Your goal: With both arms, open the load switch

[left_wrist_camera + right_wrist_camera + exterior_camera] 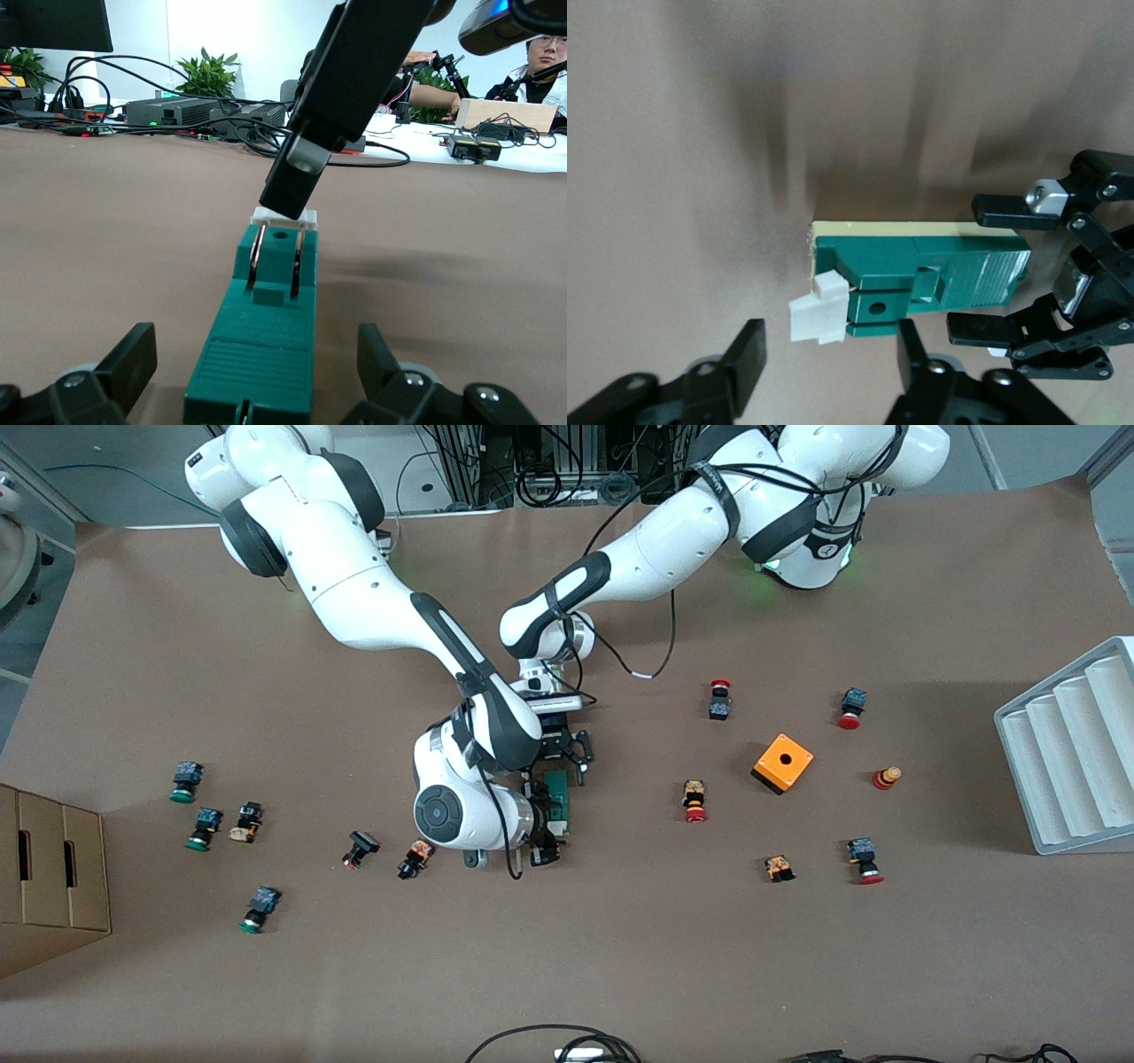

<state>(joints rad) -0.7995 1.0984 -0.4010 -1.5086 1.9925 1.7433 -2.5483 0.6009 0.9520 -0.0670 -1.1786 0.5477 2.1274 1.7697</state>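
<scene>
Lying flat at frame center in the front view, the load switch [558, 797] looks rigid, light and prone to sliding. The left gripper [252, 372] straddles its ribbed end, fingers spread apart without contact. The right gripper [828, 363] brackets the white tab [815, 314], jaws parted; grasp there.

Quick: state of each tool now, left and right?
Left tool: open, straddling the load switch, not gripping.
Right tool: open around the switch's white tab, nothing held.
</scene>
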